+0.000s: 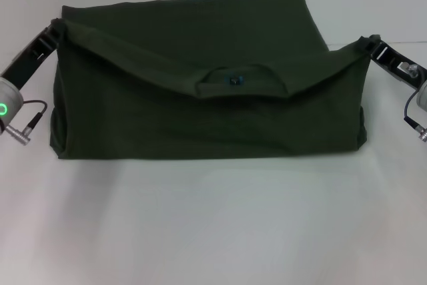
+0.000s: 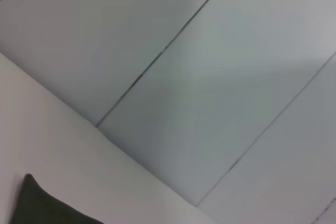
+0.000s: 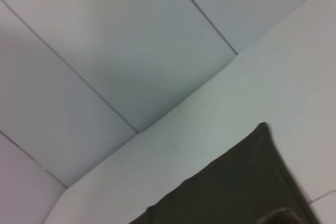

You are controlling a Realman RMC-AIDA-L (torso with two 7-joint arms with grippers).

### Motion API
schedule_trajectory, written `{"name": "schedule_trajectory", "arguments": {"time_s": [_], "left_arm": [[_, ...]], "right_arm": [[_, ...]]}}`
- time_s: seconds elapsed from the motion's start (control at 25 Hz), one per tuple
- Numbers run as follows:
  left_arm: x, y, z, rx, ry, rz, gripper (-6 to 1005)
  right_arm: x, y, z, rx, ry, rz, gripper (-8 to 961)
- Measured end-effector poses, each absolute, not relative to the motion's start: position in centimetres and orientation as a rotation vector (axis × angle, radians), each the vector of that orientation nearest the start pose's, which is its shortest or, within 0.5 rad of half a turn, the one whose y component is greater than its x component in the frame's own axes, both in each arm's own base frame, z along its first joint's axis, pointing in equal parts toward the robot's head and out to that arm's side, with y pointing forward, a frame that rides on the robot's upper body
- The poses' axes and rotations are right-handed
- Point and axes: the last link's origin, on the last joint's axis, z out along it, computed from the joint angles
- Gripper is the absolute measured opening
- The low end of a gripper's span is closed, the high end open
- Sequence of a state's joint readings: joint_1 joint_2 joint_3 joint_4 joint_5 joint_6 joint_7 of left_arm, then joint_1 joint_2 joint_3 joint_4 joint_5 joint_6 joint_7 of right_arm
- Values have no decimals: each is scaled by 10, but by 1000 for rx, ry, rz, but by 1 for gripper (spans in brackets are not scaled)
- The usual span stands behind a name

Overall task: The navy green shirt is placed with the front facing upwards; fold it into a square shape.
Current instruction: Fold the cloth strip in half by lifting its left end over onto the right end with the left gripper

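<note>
The navy green shirt (image 1: 200, 118) lies across the white table (image 1: 213, 231) in the head view, plain green side showing. Its collar edge is doubled over away from me, with the ribbed neck opening and small dark label (image 1: 234, 81) at the centre. The fold edge sags in a shallow V between both arms. My left gripper (image 1: 59, 27) is shut on the shirt's left corner and my right gripper (image 1: 369, 42) is shut on its right corner, both lifted a little. A dark shirt corner (image 2: 37, 205) shows in the left wrist view, and a larger one (image 3: 236, 187) in the right wrist view.
The white table stretches bare in front of the shirt toward me. Behind the table stands a pale panelled wall (image 2: 210, 77) with thin dark seams, seen in both wrist views. Cables (image 1: 30, 121) hang from each wrist beside the shirt's ends.
</note>
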State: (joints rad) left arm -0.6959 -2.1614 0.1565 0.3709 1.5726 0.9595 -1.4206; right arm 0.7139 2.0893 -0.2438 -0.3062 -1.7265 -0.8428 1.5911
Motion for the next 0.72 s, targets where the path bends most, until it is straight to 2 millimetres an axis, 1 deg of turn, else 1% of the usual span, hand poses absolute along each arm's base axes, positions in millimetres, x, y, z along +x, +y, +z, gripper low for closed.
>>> {"name": "schedule_trajectory", "arguments": {"time_s": [0.16, 0.52, 0.72], "left_arm": [[-287, 418, 12, -1529, -1224, -1150, 36], [-283, 420, 10, -1533, -1213, -1150, 36], [-283, 420, 8, -1533, -1212, -1139, 37]], "right_arm": [[299, 426, 8, -1599, 1392, 991, 32], [292, 432, 8, -1551, 1357, 1044, 32], [291, 434, 3, -1542, 1368, 1028, 33]]}}
